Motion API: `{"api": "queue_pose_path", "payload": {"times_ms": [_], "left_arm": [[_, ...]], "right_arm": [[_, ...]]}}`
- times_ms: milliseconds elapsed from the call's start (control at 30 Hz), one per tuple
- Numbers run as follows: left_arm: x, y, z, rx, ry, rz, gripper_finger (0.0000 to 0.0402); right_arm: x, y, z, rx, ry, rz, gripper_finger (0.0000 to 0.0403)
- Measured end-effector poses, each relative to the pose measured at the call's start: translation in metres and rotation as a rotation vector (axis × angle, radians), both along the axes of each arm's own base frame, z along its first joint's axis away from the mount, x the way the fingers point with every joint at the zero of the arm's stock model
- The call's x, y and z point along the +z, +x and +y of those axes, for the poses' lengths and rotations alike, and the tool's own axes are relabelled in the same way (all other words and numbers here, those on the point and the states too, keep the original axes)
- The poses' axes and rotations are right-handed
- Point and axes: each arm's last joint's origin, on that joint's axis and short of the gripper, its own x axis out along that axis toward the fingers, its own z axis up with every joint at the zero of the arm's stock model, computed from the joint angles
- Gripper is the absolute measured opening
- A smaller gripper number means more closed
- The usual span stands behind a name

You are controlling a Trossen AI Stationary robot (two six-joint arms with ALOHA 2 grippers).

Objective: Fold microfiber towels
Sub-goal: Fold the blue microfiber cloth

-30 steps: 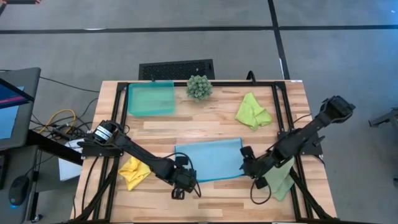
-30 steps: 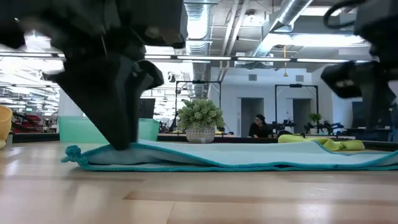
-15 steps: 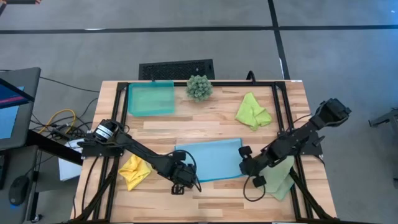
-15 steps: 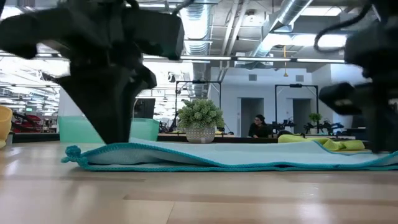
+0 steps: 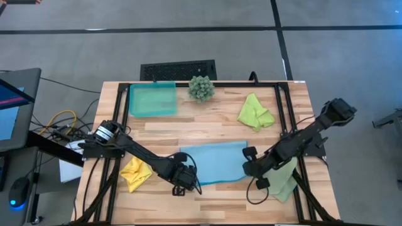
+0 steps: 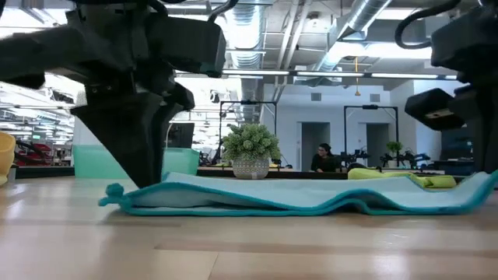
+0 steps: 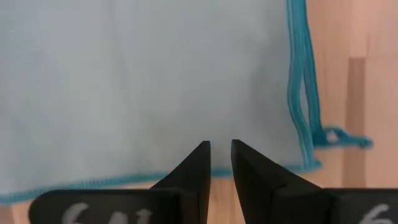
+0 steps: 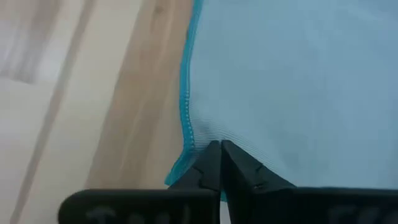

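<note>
My right hand (image 8: 220, 147) pinches the soft, limp blue towel (image 5: 215, 161) at its near right corner, my left hand (image 7: 220, 148) nearly pressed together at the near left hem.

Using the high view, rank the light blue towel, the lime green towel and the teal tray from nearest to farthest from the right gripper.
1. Light blue towel: its right edge is pinched by the right gripper, at the table's front middle.
2. Lime green towel: farther back, on the right side.
3. Teal tray: back left corner, clearly farthest.
</note>
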Motion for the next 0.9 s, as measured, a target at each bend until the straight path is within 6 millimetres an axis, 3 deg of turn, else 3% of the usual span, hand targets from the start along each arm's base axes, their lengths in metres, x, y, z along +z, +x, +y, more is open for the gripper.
{"api": "queue_pose_path", "payload": {"times_ms": [100, 267, 500, 733, 900], "left_arm": [[-0.005, 0.002, -0.001, -0.017, -0.013, -0.048, 0.0057], [-0.012, 0.004, -0.002, -0.035, -0.031, -0.102, 0.0056], [-0.018, -0.001, 0.001, -0.04, -0.016, -0.089, 0.0056], [-0.001, -0.013, 0.006, -0.009, 0.041, -0.02, 0.0056], [0.011, -0.013, 0.006, 0.006, 0.071, -0.088, 0.0056]], "right_arm": [[-0.004, 0.005, 0.004, 0.034, 0.006, -0.024, 0.0027], [-0.02, -0.002, 0.001, 0.052, -0.041, 0.129, 0.0028], [-0.017, -0.006, -0.002, -0.018, -0.034, 0.158, 0.0033], [0.002, 0.006, 0.008, 0.008, 0.022, 0.122, 0.012], [0.008, 0.022, 0.019, 0.091, 0.081, -0.075, 0.0172]]}}
